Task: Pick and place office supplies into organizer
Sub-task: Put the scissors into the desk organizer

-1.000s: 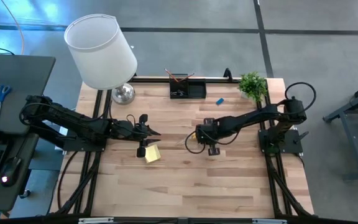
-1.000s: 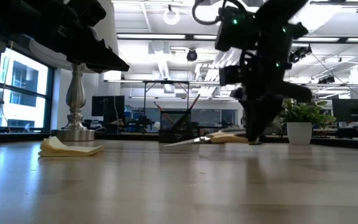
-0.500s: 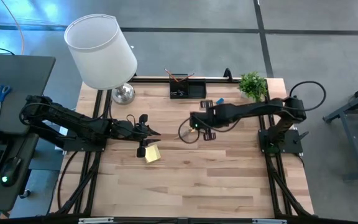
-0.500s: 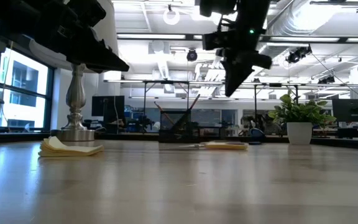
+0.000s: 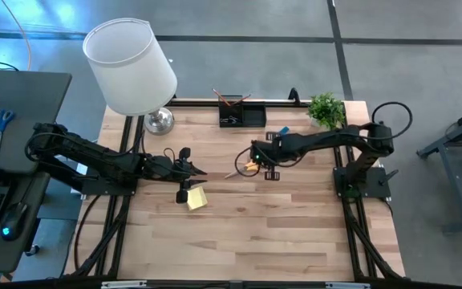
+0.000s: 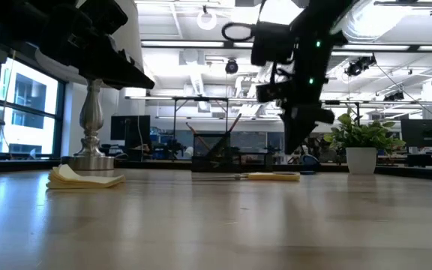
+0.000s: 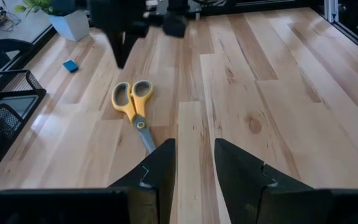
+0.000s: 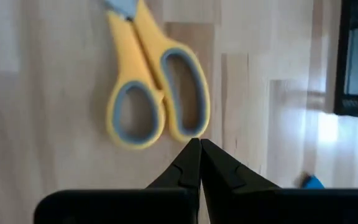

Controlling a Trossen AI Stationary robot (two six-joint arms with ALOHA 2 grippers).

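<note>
The yellow-handled scissors (image 5: pixel 245 168) lie flat on the table's middle, also seen in the left wrist view (image 7: pixel 134 102), the right wrist view (image 8: pixel 154 93) and the low view (image 6: pixel 265 176). My right gripper (image 8: pixel 199 149) is shut and hangs just above the handle loops, off the table (image 6: pixel 294 146). My left gripper (image 7: pixel 194 162) is open and hovers left of the scissors (image 5: pixel 199 170), beside the yellow sticky-note pad (image 5: pixel 196 198). The black organizer (image 5: pixel 241 115) stands at the far edge with orange pencils (image 5: pixel 229 102) in its cup. A blue eraser (image 5: pixel 283 130) lies near it.
A lamp with a white shade (image 5: pixel 131 64) stands at the far left corner and a small green plant (image 5: pixel 326 108) at the far right. The sticky-note pad also shows in the low view (image 6: pixel 85 178). Bare wood stretches across the near half of the table (image 5: pixel 247 241).
My right gripper has risen from the scissors, swung toward the far edge, then come back down part of the way over the handles. The scissors' handle end, slightly raised a second ago, now lies flat on the table.
</note>
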